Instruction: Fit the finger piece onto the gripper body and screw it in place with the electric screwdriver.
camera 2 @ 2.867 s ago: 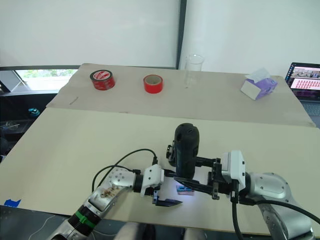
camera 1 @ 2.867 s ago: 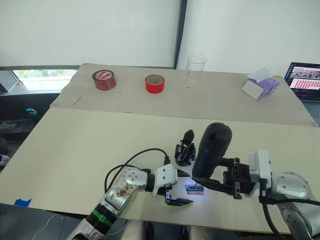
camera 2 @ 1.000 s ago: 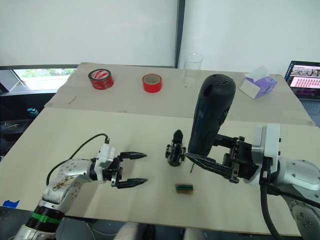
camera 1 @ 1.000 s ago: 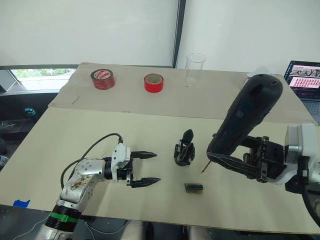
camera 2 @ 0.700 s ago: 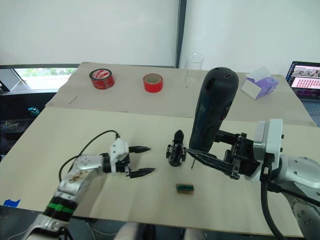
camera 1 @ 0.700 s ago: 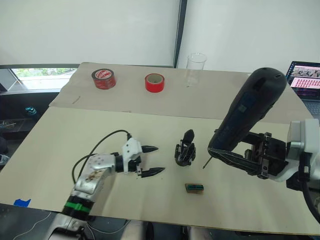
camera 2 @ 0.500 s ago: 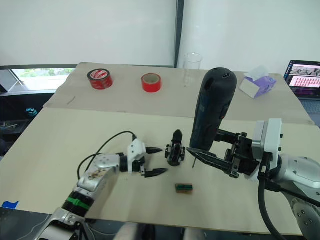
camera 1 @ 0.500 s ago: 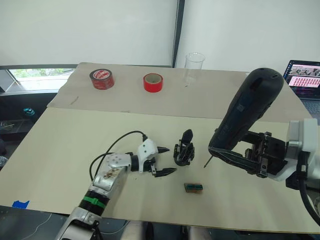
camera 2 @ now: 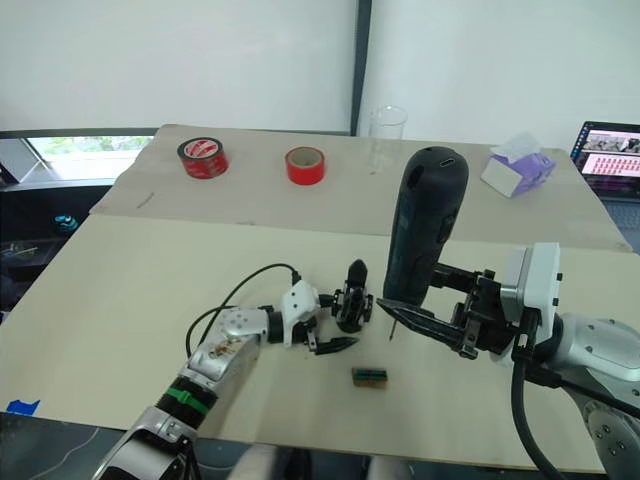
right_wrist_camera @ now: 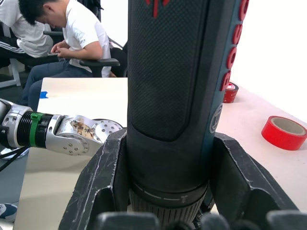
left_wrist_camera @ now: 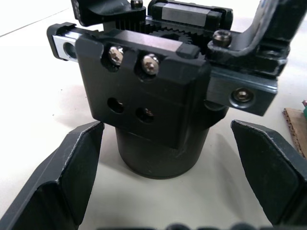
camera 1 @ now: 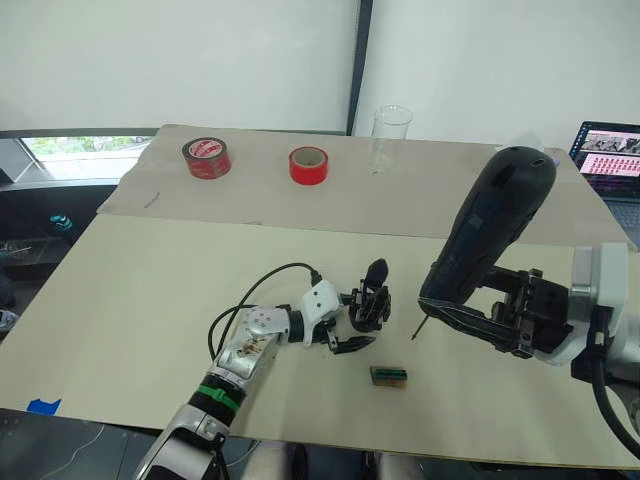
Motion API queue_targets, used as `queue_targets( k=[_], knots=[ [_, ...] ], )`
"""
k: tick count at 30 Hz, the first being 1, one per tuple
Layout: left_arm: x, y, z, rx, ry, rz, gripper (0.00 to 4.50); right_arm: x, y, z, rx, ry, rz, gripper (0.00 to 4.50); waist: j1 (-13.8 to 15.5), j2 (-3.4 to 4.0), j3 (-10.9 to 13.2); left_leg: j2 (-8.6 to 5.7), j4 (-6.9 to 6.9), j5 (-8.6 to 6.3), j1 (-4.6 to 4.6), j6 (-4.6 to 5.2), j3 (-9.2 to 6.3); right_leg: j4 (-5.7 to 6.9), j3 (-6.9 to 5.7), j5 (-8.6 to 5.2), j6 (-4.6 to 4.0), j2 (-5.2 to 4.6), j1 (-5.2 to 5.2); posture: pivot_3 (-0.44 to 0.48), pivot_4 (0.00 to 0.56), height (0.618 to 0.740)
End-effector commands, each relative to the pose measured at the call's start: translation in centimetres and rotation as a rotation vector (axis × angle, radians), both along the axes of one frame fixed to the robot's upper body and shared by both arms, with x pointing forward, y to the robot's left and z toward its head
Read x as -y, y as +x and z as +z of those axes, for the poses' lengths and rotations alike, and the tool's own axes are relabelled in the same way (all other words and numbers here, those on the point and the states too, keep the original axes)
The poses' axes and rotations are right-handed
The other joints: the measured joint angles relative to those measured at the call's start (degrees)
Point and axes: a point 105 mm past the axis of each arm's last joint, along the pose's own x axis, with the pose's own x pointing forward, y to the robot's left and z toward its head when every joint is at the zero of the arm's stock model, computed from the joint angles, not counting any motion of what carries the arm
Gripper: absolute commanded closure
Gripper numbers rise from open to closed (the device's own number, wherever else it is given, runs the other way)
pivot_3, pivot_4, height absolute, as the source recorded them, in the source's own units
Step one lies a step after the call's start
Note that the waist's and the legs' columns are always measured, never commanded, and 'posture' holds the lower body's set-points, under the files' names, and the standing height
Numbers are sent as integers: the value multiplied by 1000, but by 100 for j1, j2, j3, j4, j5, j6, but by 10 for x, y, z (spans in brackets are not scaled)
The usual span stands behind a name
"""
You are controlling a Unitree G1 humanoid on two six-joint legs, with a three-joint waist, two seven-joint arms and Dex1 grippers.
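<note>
The gripper body, a small black mechanism with one pointed finger sticking up, stands mid-table. My left gripper is open, one finger on each side of the gripper body without touching it. My right gripper is shut on the electric screwdriver, which it holds tilted above the table to the right of the body. The screwdriver's thin bit points down-left and hangs clear of the body. In the right wrist view both fingers clamp the screwdriver's barrel. The finger piece is set on the gripper body.
A small green-and-brown block lies near the table's front edge. On the far cardboard sheet are two red tape rolls, a clear cup, a tissue box and a laptop. Seated people are to the left of the table.
My left gripper has moved a short way forward and now straddles the gripper body, still open. The screwdriver has stayed roughly where it was in my right gripper.
</note>
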Motion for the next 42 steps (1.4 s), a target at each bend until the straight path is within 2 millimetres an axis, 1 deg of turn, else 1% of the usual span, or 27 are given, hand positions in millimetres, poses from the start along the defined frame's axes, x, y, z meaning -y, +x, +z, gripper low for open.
queue_targets(
  k=[1,3,4,6,7,9,13,17,20,24,28,31,33,35,36,38,42],
  knots=[
    [5,2,0,12,3,-5,42,2,-7,12,80,-8,-12,2580,4,0,0,0,1,0,0,0,-1,0,-1,0,0,0,1,0,150,740],
    [8,1,-2,7,6,-8,42,3,-8,11,79,-9,-17,2580,11,0,0,0,2,0,0,1,-1,0,-1,0,1,-1,2,0,150,740],
    [8,1,-2,5,7,-9,275,3,-8,10,78,-9,-18,2580,10,0,0,0,3,-1,0,1,-2,0,-1,0,1,-1,2,0,150,740],
    [9,2,-5,2,13,-6,833,4,-9,10,78,-10,-23,2580,11,0,0,0,3,-1,0,1,-2,0,-1,0,2,-1,2,0,150,740],
    [9,2,-5,2,14,-7,1374,4,-9,10,78,-9,-25,2580,14,0,0,0,3,-1,0,1,-2,0,-1,0,2,0,3,0,150,740],
    [9,2,-6,2,13,-11,2243,5,-9,9,78,-9,-28,2580,16,0,0,0,3,-1,0,1,-2,0,-2,0,2,-1,3,0,150,740],
    [2,1,-6,16,32,-89,2228,6,-11,8,75,-8,-34,2580,26,1,0,0,4,-1,0,2,-2,-1,-4,0,3,-1,5,0,150,740],
    [-12,2,-2,11,49,-212,2228,8,-13,7,71,-8,-39,2580,-9,0,0,0,5,-1,-1,2,-2,1,-8,0,3,0,1,0,150,740],
    [-18,3,-4,14,78,-281,2228,10,-15,6,64,-10,-42,2580,-39,0,0,1,3,-2,-3,2,-2,0,-12,0,3,3,-2,0,150,740],
    [-21,8,-8,23,127,-316,2228,13,-15,5,60,-17,-47,2580,-40,-1,1,1,4,-2,-3,2,-2,0,-13,1,2,3,-2,0,150,740],
    [-18,12,-8,32,123,-317,2228,12,-15,5,62,-17,-48,2580,-36,-1,1,1,5,-2,0,3,-2,0,-12,1,3,3,2,0,150,740],
    [-19,13,-11,-1,114,-300,2228,11,-15,5,62,-15,-48,2580,-34,-1,0,1,5,-2,0,3,-2,0,-12,1,4,2,2,0,150,740],
    [-20,14,-12,-14,108,-278,1206,11,-15,5,61,-13,-47,2580,-34,-1,0,1,6,-2,0,3,-3,0,-12,1,4,2,3,0,150,740],
    [-22,14,-12,-11,105,-269,362,11,-16,5,61,-13,-46,2580,-33,-1,0,1,6,-2,0,3,-3,0,-12,2,5,2,4,0,150,740],
    [-25,14,-11,-7,91,-251,39,11,-15,5,61,-13,-44,2580,-33,-1,0,1,6,-2,0,3,-3,0,-12,2,5,2,4,0,150,740],
    [-30,14,-7,13,61,-220,39,11,-14,5,61,-11,-42,2580,-49,-1,0,1,6,-2,1,3,-3,1,-12,2,5,2,4,0,150,740],
    [-39,5,-6,37,43,-184,39,12,-14,5,62,-13,-41,2580,-133,1,-1,5,5,-1,3,2,-5,4,-10,2,5,4,1,0,150,740]
  ],
)
